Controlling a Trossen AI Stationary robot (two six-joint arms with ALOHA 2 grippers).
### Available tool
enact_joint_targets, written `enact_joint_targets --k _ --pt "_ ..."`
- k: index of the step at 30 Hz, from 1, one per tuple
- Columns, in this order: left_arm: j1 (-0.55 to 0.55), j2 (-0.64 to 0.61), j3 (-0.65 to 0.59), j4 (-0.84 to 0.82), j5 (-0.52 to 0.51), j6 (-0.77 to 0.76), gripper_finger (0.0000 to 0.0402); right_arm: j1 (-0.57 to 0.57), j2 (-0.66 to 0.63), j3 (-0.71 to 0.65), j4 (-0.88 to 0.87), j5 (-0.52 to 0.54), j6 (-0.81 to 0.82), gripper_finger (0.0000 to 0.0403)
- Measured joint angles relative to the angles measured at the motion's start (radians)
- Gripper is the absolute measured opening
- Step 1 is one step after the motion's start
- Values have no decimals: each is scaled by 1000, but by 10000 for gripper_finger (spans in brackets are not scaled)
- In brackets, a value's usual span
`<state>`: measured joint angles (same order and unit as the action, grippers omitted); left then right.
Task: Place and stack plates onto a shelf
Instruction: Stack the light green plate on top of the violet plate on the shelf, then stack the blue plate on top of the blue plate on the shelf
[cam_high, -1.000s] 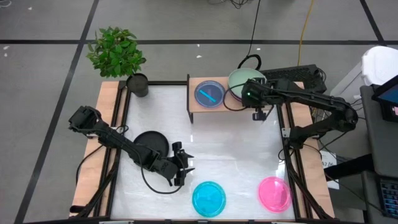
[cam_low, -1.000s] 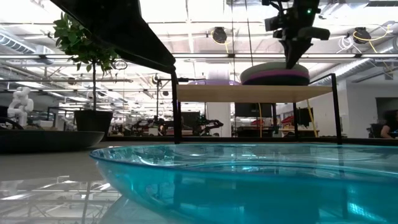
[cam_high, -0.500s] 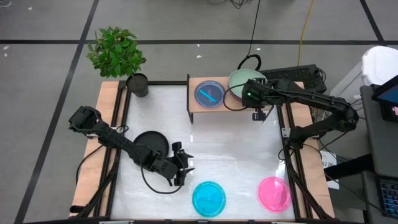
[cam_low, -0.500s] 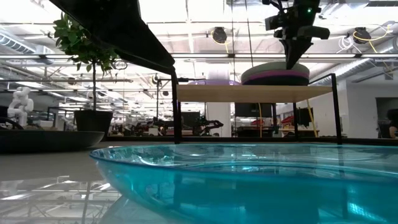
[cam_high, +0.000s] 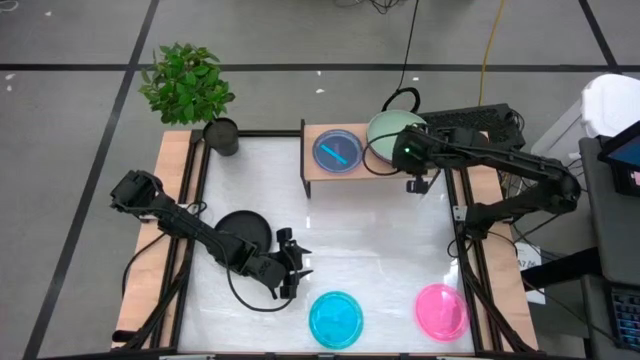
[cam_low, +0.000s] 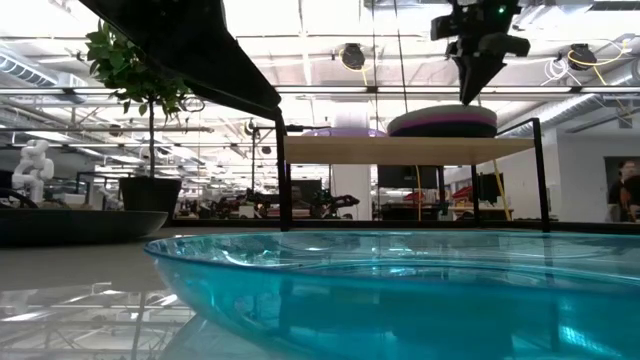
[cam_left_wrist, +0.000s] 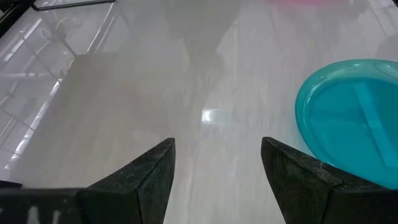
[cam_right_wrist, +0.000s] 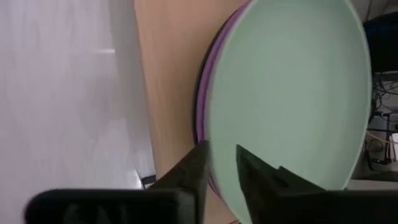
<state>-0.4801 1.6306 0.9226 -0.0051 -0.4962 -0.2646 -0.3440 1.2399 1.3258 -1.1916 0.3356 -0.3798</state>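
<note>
White and glossy, the worktop (cam_high: 350, 225) carries the low wooden shelf (cam_high: 320, 168) along its far edge, with a leafy potted plant (cam_high: 190, 85) at the far left corner. On the shelf's left half sits a dark plate (cam_high: 336, 151) with a cyan streak on it. On its right half, the sage green plate (cam_high: 390, 133) lies on top of a purple plate (cam_right_wrist: 205, 112), whose rim peeks out underneath.

Over to the right hand (cam_low: 477, 92): a second ago its tips were down at the green plate's rim, and they are still there now. Its fingers (cam_right_wrist: 193, 171) have parted a little and grip nothing; the plate's edge shows in the narrow gap between them. The stack itself has not shifted.

No change on the left. The left hand (cam_left_wrist: 217, 168) waits low over the near part of the worktop, fingers spread wide and empty, just beside the cyan plate (cam_high: 335, 319). A black plate (cam_high: 245, 232) lies under the left arm, and a pink plate (cam_high: 441, 310) rests at the near right, well apart from the cyan one.
</note>
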Motion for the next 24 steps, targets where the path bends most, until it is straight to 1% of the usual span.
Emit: enact_joint_targets --k 2,4,8,15,18,24 --pt "0 0 0 1 0 0 243 0 -19 0 -1 -2 2 91" --pt "0 0 0 1 1 1 243 0 -38 0 -1 -26 3 109" --pt "0 0 0 7 9 0 243 6 -71 0 17 -75 24 130" --pt "0 0 0 8 24 -7 243 87 -109 0 23 -79 135 126" --pt "0 0 0 8 29 -8 243 148 -121 0 27 -79 207 122" --pt "-16 0 0 9 82 -9 243 295 -127 0 40 -76 367 121"
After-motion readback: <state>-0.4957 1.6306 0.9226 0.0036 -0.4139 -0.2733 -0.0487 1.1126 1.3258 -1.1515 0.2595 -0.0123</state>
